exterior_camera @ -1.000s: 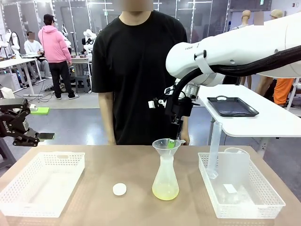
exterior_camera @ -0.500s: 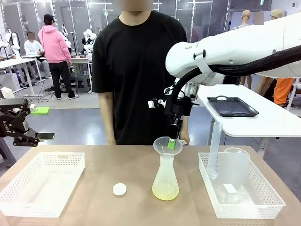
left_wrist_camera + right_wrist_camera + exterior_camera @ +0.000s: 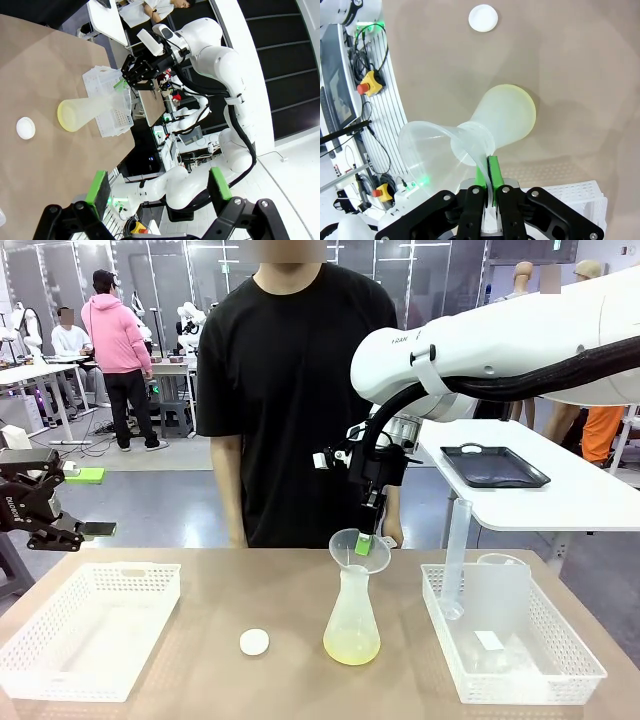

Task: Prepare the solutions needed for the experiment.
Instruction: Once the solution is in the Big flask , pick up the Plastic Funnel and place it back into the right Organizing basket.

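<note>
Right gripper [image 3: 366, 543], jaws apart 1 second ago, now pinches the funnel [image 3: 345, 543] rim on the centre flask [image 3: 352, 608] of yellow-green solution [image 3: 352, 648]; left gripper [image 3: 159, 187] hangs open, empty, far left; arm lettering [image 3: 402, 338] unreadable.

right jaws: pinched on funnel [image 3: 432, 150] rim | funnel: in flask [image 3: 507, 117] neck | white cap [image 3: 483, 18]: apart on table [image 3: 570, 75]

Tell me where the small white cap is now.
In the front view the white cap lies on the table, left of the flask, between it and the left basket.
</note>
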You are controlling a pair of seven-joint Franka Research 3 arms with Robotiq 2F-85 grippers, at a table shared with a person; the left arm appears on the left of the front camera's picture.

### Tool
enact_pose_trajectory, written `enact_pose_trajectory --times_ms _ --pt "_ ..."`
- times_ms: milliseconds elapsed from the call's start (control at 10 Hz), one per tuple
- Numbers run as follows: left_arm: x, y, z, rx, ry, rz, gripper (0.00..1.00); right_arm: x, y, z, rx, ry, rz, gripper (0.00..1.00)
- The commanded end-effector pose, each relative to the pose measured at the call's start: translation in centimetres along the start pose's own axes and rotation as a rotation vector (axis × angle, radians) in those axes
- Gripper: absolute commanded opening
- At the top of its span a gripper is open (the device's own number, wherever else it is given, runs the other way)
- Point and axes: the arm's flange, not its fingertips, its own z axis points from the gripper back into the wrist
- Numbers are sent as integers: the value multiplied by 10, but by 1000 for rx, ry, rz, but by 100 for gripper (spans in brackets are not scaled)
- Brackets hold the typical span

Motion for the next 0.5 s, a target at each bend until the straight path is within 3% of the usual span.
enact_pose_trajectory --times_ms 0,400 --pt "2 -3 -2 -27 -9 8 100 0 0 0 -3 -2 0 1" --pt "2 -3 -2 -27 -9 8 100 0 0 0 -3 -2 0 1"
